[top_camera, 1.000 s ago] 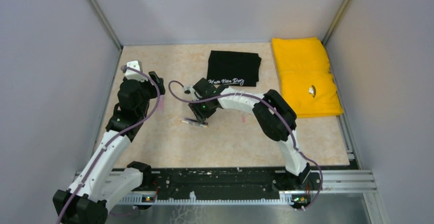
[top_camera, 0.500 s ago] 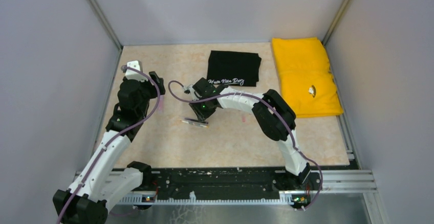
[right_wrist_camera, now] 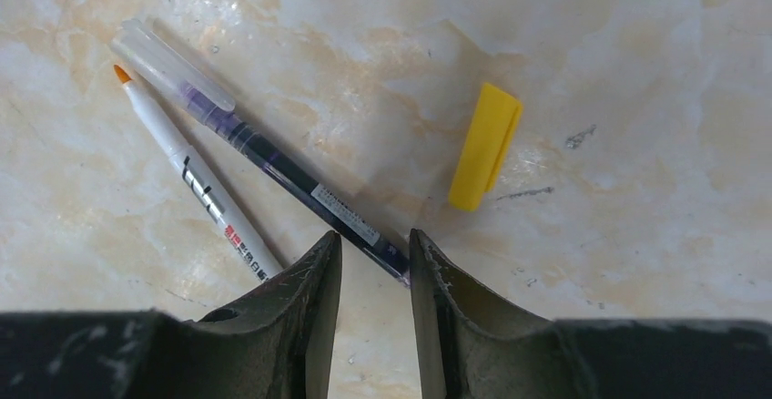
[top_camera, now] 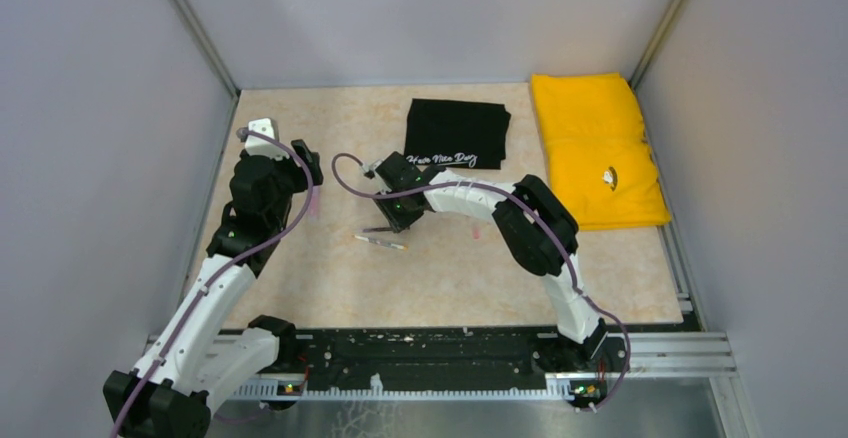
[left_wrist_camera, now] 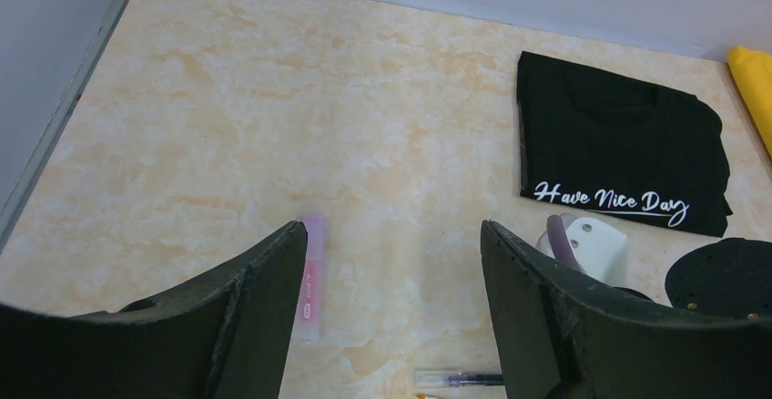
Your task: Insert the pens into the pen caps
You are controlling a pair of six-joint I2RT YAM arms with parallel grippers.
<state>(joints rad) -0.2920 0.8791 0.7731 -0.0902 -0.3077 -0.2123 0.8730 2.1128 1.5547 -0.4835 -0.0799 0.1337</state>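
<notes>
A white pen with an orange tip (right_wrist_camera: 196,180) lies uncapped on the table. Beside it lies a dark purple pen with a clear cap (right_wrist_camera: 264,162). A yellow pen cap (right_wrist_camera: 485,147) lies apart to their right. My right gripper (right_wrist_camera: 375,244) hovers just above the dark pen's end, with its jaws a narrow gap apart and that end between them. In the top view the right gripper (top_camera: 385,223) is just behind the pens (top_camera: 382,242). A pale pink pen (left_wrist_camera: 312,276) lies by the left finger of my left gripper (left_wrist_camera: 391,235), which is wide open and empty.
A folded black T-shirt (top_camera: 457,132) lies at the back centre and a folded yellow shirt (top_camera: 595,148) at the back right. Grey walls close in the left, back and right sides. The right arm's wrist (left_wrist_camera: 587,244) shows in the left wrist view.
My right gripper has shifted slightly, still low by the two pens, which stay on the table. The left arm has not moved.
</notes>
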